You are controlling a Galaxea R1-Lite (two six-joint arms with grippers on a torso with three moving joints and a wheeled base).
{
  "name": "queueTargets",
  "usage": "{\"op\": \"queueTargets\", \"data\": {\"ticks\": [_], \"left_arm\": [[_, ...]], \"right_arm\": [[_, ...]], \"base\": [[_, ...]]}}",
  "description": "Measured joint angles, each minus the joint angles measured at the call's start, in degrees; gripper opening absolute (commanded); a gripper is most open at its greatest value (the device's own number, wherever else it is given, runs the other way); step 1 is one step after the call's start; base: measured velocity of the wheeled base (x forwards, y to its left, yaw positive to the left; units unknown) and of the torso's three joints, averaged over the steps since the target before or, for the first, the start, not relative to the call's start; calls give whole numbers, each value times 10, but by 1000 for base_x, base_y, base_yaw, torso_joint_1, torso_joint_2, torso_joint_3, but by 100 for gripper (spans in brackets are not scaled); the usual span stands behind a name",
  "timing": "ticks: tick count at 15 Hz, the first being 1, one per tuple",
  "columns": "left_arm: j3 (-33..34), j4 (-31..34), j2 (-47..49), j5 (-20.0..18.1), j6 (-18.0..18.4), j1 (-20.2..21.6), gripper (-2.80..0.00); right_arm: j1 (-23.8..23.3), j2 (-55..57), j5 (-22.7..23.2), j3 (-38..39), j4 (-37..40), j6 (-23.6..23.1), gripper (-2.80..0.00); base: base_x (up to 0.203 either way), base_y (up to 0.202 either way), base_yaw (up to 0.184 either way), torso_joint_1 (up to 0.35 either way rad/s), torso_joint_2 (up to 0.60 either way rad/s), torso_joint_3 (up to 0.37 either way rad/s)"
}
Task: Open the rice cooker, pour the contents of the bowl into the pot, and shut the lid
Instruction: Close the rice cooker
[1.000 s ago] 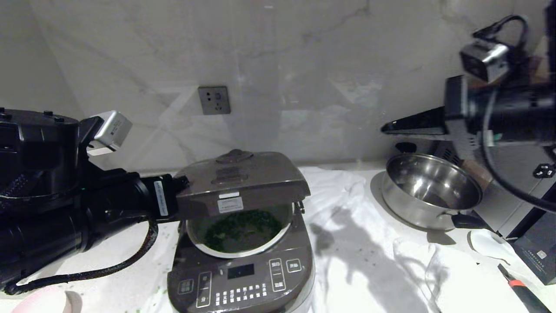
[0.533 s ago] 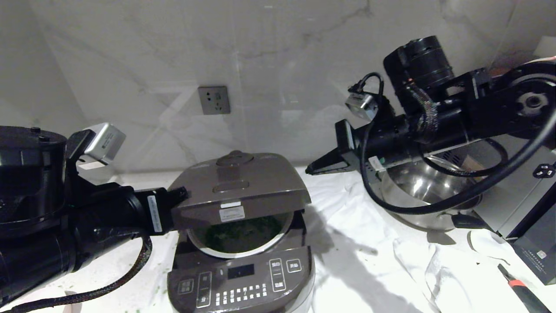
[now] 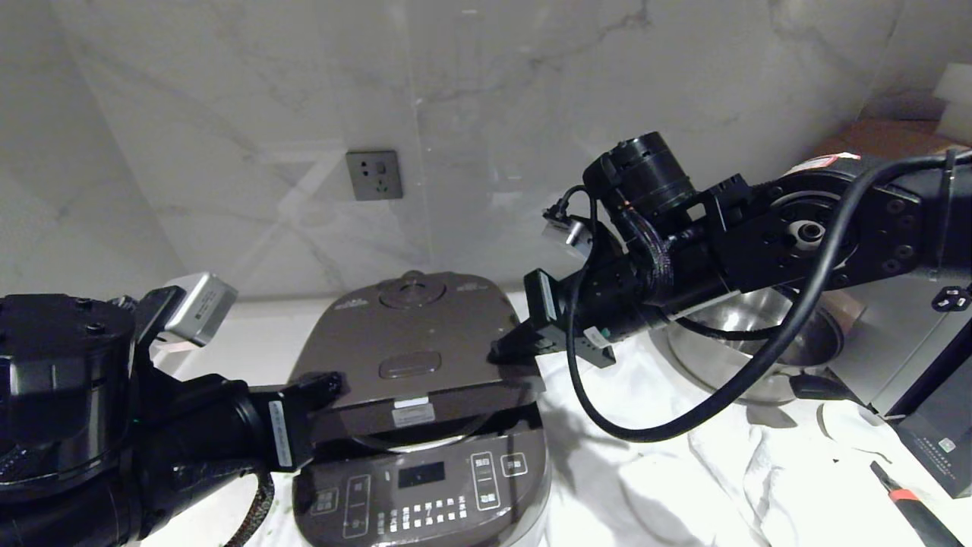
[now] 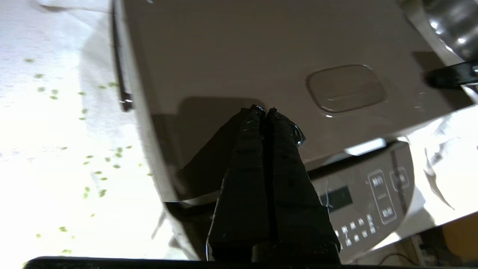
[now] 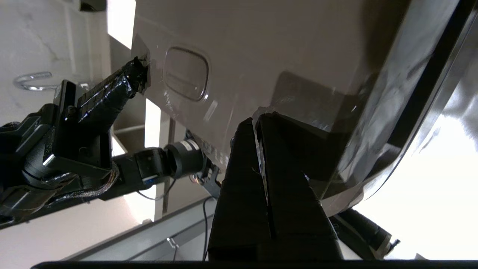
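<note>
The dark brown rice cooker (image 3: 425, 479) stands at the front centre, its lid (image 3: 418, 357) lowered almost flat with a narrow gap at the front. Only a pale sliver of the pot's rim (image 3: 414, 442) shows under it; the contents are hidden. The bowl is out of view. My left gripper (image 3: 330, 380) is shut and empty, its tips resting on the lid's left front part (image 4: 265, 110). My right gripper (image 3: 497, 353) is also shut and empty, its tips against the lid's right edge (image 5: 257, 116). The oblong button (image 4: 345, 87) lies between the two grippers.
A steel saucepan (image 3: 805, 334) sits behind the right arm, with a silver appliance (image 3: 911, 334) beside it. White cloth (image 3: 683, 456) covers the counter. Loose green bits (image 4: 93, 164) lie left of the cooker. A red-and-black tool (image 3: 911, 509) lies at the front right.
The lid has come down from half open to nearly flat, and the left gripper sank with it. The right arm swung in from the right onto the lid's right edge.
</note>
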Motion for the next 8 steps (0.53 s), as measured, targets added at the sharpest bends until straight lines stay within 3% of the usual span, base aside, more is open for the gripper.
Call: {"op": "queueTargets", "data": {"ticks": [8], "left_arm": [[45, -11, 16, -2, -14, -11, -280]], "right_arm": [[3, -10, 3, 76, -1, 2, -280]], "base": [[0, 0, 0, 0, 0, 0]]}}
